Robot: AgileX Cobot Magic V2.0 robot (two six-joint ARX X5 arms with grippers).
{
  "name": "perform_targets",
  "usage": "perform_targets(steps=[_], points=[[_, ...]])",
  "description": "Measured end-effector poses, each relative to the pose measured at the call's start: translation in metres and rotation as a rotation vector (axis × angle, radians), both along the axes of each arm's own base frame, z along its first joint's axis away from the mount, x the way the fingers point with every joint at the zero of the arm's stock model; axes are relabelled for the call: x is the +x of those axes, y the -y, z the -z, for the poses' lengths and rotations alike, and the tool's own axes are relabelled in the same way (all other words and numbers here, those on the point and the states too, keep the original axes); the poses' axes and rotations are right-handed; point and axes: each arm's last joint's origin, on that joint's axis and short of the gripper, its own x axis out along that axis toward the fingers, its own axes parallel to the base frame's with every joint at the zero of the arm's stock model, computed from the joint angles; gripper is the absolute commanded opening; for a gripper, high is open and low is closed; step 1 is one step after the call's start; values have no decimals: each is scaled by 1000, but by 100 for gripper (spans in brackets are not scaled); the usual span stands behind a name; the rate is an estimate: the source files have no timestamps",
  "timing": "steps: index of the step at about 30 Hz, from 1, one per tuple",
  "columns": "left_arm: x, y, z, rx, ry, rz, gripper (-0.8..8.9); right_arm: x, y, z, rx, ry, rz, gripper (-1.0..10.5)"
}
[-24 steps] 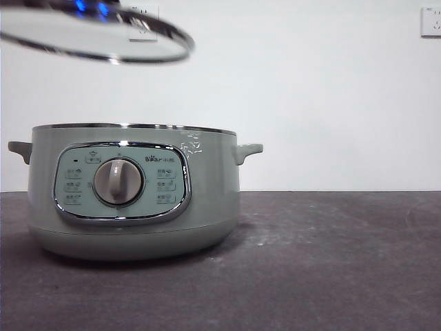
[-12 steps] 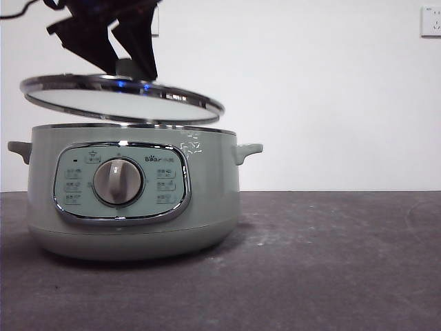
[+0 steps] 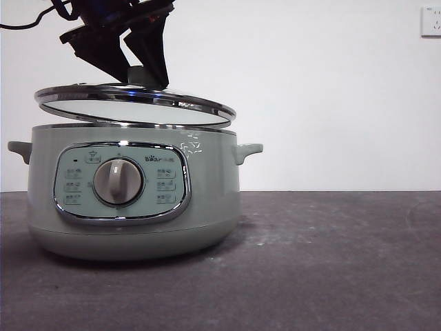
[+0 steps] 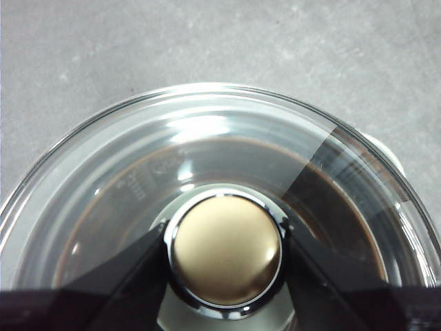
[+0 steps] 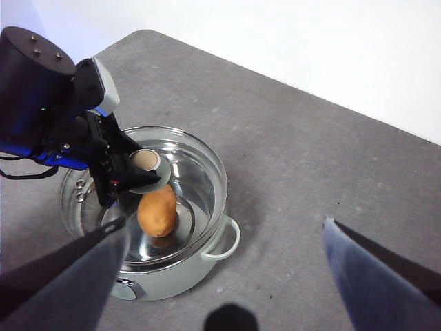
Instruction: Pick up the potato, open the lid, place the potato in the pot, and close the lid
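The sage-green pot (image 3: 207,200) stands at the left of the table, its dial panel facing the front view. My left gripper (image 3: 141,69) is shut on the knob (image 4: 226,248) of the glass lid (image 3: 134,110). It holds the lid just above the pot's chrome rim, slightly tilted, with the right edge lowest. In the right wrist view the potato (image 5: 157,210) lies inside the pot (image 5: 165,279), seen through the lid (image 5: 196,162). My right gripper (image 5: 220,289) is open and empty, high above the table to the right of the pot.
The dark grey table (image 3: 331,262) stretches to the right of the pot. A white wall stands behind it, with a wall socket (image 3: 431,21) at the top right. A black cable (image 3: 27,24) hangs by the left arm.
The lid has come down and a little to the right, from the top left of the front view to just above the pot's rim. The left gripper has come into view with it.
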Motion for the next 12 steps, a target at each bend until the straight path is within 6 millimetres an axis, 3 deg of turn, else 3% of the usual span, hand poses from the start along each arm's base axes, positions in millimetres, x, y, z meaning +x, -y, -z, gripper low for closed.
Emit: perform_targets(steps=[12], points=[[5, 3, 10, 3, -48, 17, -8, 0, 0, 0, 0, 0, 0, 468]])
